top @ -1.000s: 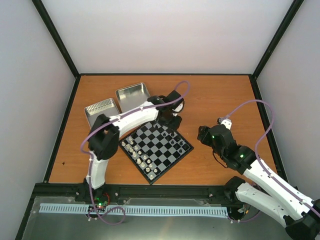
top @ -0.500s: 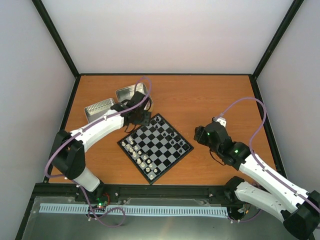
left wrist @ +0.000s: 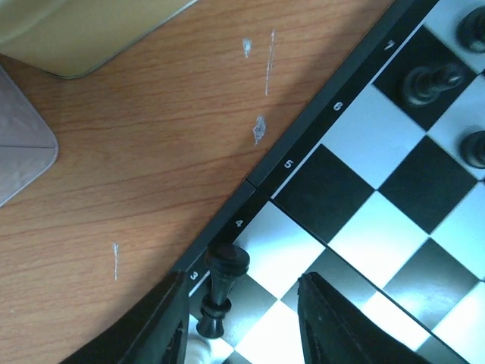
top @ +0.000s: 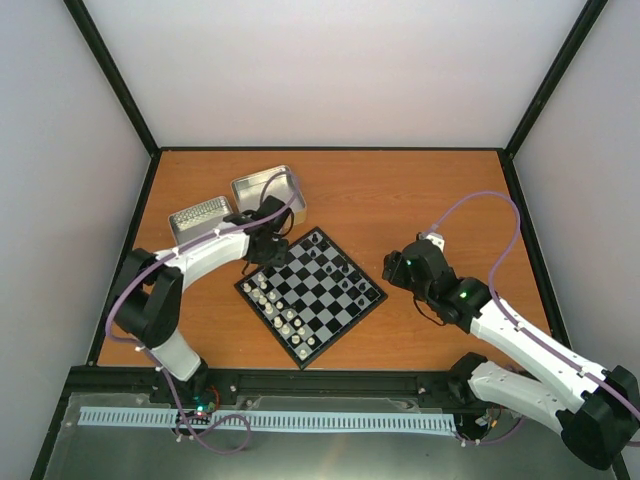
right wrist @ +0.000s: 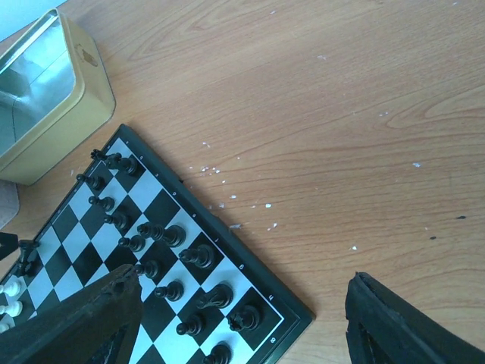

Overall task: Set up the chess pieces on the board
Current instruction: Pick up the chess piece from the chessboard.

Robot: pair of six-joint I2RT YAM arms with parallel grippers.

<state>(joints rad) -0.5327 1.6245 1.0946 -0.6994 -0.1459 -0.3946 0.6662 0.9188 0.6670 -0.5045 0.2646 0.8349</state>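
Straddling a black piece [left wrist: 219,294], left gripper [left wrist: 244,292]

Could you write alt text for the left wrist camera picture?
A black chess piece stands at the edge of the board between the fingers of the open left gripper. Wooden table and two tin corners lie to the left; more black pieces stand upper right.

This is looking like a robotics lab, a closed test cell rather than a lived-in room. Plain white panel walls [top: 330,70] are boxing in an orange-brown wooden counter [top: 420,190], with black metal frame bars [top: 112,75] running up the corners. Two white-and-black robot arms, the left arm [top: 205,252] and the right arm [top: 520,338], are sitting bolted along a black rail [top: 330,380], trailing loose purple cables [top: 482,195]. A small black-and-silver checked chessboard [top: 312,293] is lying staged between them.
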